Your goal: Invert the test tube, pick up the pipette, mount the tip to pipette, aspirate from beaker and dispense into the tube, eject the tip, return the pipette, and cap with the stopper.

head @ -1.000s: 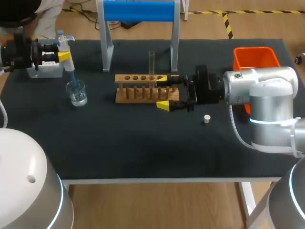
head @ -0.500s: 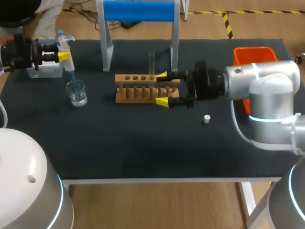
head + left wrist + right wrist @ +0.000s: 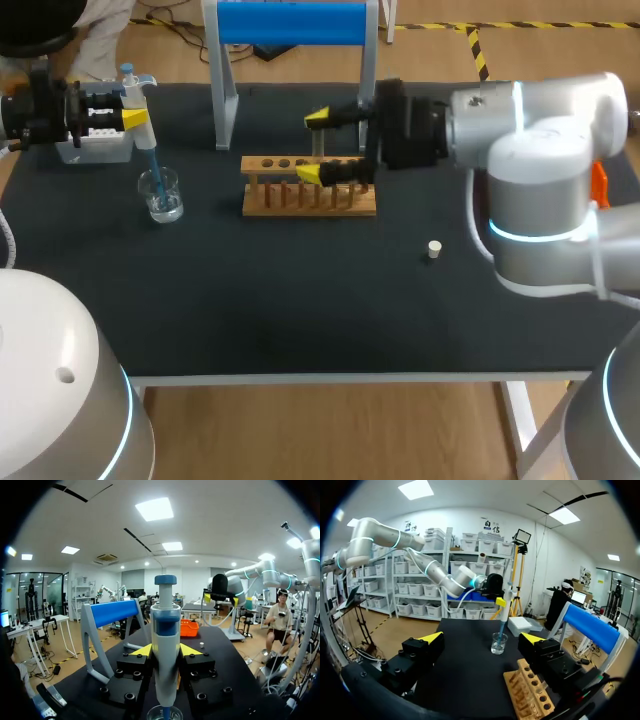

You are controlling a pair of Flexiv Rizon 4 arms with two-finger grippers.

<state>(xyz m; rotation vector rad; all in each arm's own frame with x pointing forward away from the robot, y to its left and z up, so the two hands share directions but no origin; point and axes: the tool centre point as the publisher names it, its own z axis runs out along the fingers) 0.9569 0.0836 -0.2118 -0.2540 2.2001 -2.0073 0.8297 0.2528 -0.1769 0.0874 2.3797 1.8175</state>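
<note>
At the table's far left my left gripper (image 3: pixel 133 103) is shut on the white-and-blue pipette (image 3: pixel 132 88), whose blue tip dips into the glass beaker (image 3: pixel 161 194). In the left wrist view the pipette (image 3: pixel 165 645) stands upright between the yellow fingertips (image 3: pixel 142 650), with the beaker rim (image 3: pixel 164 712) below it. My right gripper (image 3: pixel 313 145) is wide open above the wooden rack (image 3: pixel 309 194), with the clear test tube (image 3: pixel 318 150) lower down by its back finger, not touching it. From the right wrist I see the rack (image 3: pixel 530 691) under the open right gripper (image 3: pixel 482 637) and the beaker (image 3: pixel 498 642) ahead.
A small white stopper (image 3: pixel 433 249) lies on the dark mat right of the rack. A white tip box (image 3: pixel 95 148) sits at the back left. The blue-topped stand (image 3: pixel 290 25) rises behind the rack. An orange bin (image 3: pixel 598 186) is mostly hidden behind my right arm.
My right arm has lifted and swung left and back, from beside the rack's front right to over the rack. The left arm and pipette stay still.
</note>
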